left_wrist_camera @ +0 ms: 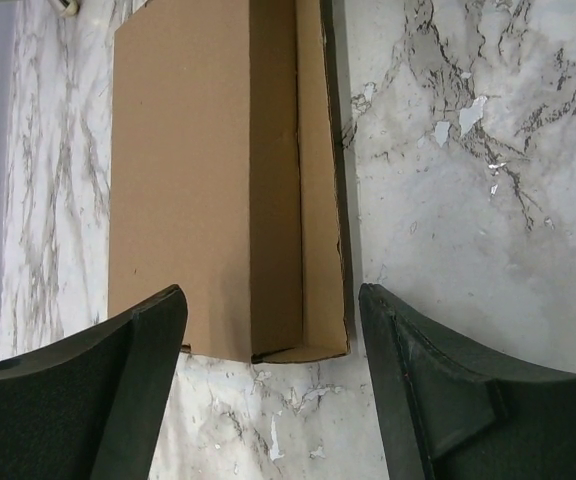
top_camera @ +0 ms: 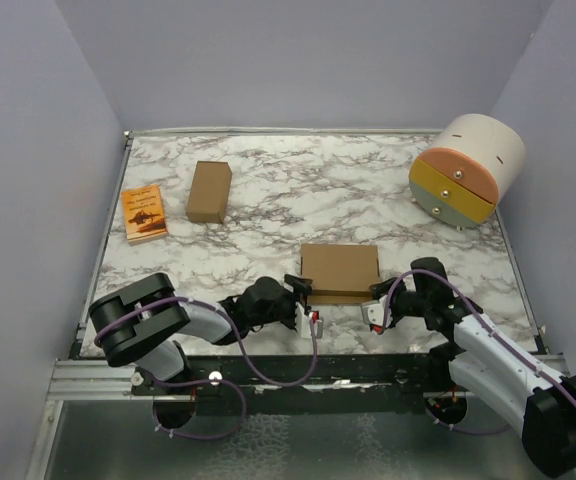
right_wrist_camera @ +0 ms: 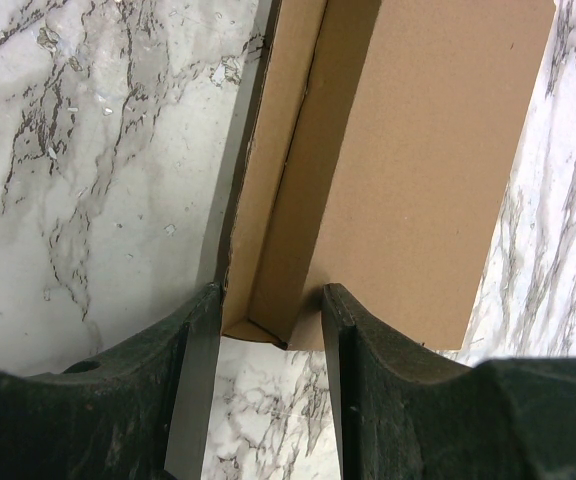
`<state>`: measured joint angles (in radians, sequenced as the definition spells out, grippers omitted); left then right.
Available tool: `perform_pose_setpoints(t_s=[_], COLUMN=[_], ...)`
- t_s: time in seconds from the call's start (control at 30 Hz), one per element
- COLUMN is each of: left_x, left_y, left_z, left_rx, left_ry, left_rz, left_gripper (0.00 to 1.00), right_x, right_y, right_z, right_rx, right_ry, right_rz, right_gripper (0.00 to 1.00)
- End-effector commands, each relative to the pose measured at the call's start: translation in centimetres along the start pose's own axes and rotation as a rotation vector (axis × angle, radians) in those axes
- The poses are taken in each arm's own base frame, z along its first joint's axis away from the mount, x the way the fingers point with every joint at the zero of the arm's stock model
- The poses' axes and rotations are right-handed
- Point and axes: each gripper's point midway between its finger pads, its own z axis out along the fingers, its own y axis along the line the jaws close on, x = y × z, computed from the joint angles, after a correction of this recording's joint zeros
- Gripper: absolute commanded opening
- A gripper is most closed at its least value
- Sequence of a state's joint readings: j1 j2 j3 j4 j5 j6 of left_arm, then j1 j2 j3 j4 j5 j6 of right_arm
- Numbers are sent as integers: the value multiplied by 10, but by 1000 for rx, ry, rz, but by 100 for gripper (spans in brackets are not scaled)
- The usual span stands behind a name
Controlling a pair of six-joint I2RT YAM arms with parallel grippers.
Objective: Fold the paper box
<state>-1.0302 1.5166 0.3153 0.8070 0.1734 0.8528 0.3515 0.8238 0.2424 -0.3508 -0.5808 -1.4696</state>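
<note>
Jaws of left gripper (left_wrist_camera: 268, 295) spread wide, holding nothing. End edge of paper box (top_camera: 340, 268) sits just inside fingertips, left finger over box corner, right finger clear on bare marble table (left_wrist_camera: 468, 200). Box lies flat between both grippers. Right gripper (right_wrist_camera: 268, 290) clamps box's folded long edge at end corner, open marble outside its left finger.

Soft, even light is recorded throughout. A thin dark shadow is cast beside the plain brown cardboard paper box (left_wrist_camera: 208, 180) onto the white marbled table (left_wrist_camera: 468, 200).
</note>
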Motion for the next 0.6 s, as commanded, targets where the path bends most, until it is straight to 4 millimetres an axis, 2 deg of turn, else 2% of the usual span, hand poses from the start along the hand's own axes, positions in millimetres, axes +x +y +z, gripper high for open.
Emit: perform_pose_setpoints(t_s=[0.0, 0.2, 0.37, 0.57], left_x=[1, 5, 3, 0], left_y=[-1, 0, 2, 3], left_z=[3, 6, 6, 7], left_rx=[29, 59, 68, 73], left_ry=[-9, 9, 2, -5], left_rz=[4, -30, -41, -51], left_gripper=[70, 52, 32, 29], right_x=[0, 1, 0, 0], right_y=[13, 13, 13, 14], right_z=[-1, -1, -1, 0], right_rx=[-48, -48, -49, -49], right_ry=[5, 6, 4, 4], right_rz=[56, 56, 56, 58], right_gripper=[43, 43, 43, 43])
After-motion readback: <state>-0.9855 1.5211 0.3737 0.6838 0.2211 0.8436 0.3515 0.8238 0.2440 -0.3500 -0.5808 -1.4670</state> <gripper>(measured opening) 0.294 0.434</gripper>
